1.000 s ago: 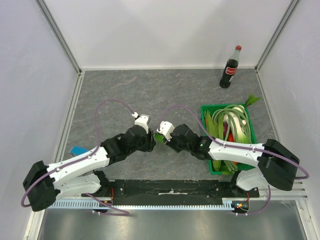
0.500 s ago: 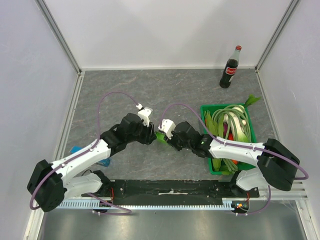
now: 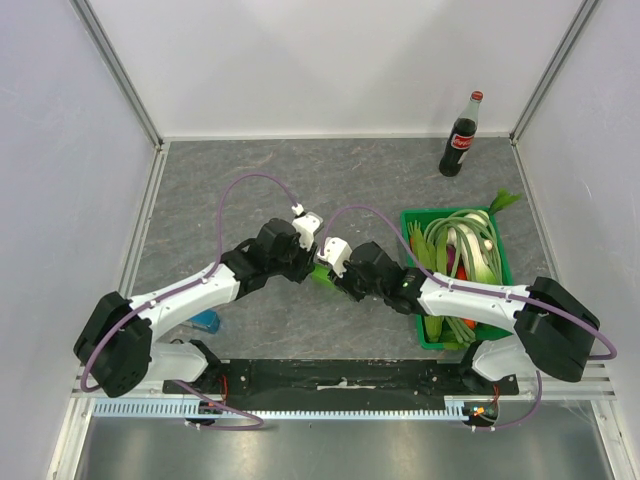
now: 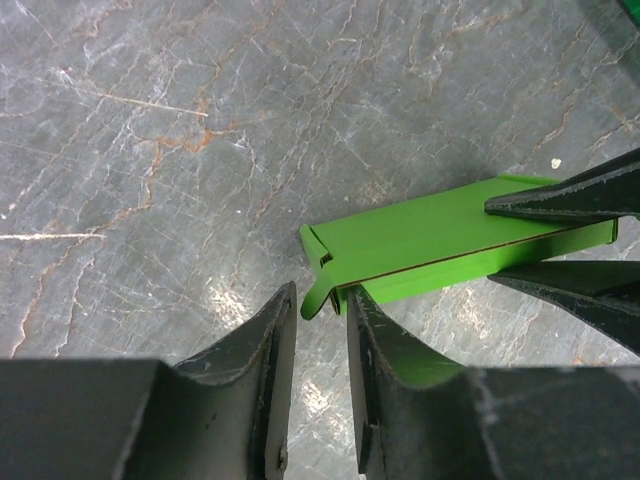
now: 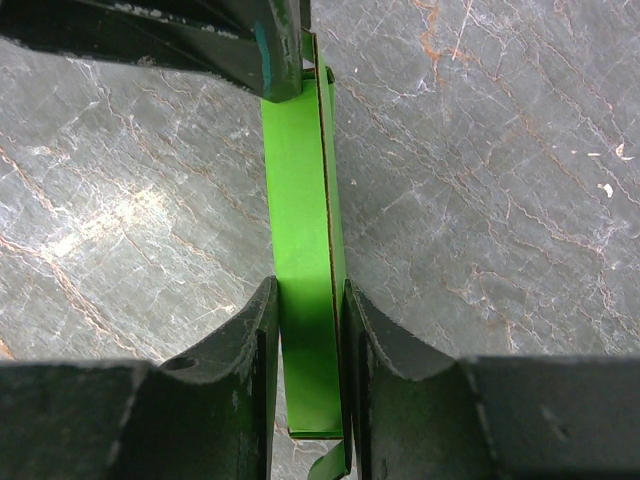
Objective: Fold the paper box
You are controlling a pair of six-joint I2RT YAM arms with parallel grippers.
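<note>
The paper box [image 4: 440,235] is a slim, opened-up lime-green card box held just above the grey table, seen in the top view as a small green patch [image 3: 321,272] between the two wrists. My right gripper [image 5: 308,305] is shut on its near end, one finger pressed on each flat face; its dark fingers [image 4: 565,198] show at the right of the left wrist view. My left gripper [image 4: 320,298] is open by a narrow gap at the box's other end. A small curled flap [image 4: 316,297] sits at the mouth of that gap, unclamped. From above, the left gripper [image 3: 309,264] and right gripper [image 3: 333,277] almost touch.
A dark-green crate [image 3: 500,252] of leeks and other vegetables stands beneath and behind the right arm. A cola bottle [image 3: 461,135] stands at the back right. A small blue block [image 3: 205,320] lies by the left arm's base. White walls enclose the table.
My left arm has swung right and forward, bringing its gripper up to the box's free end. The right gripper has kept its hold and barely shifted.
</note>
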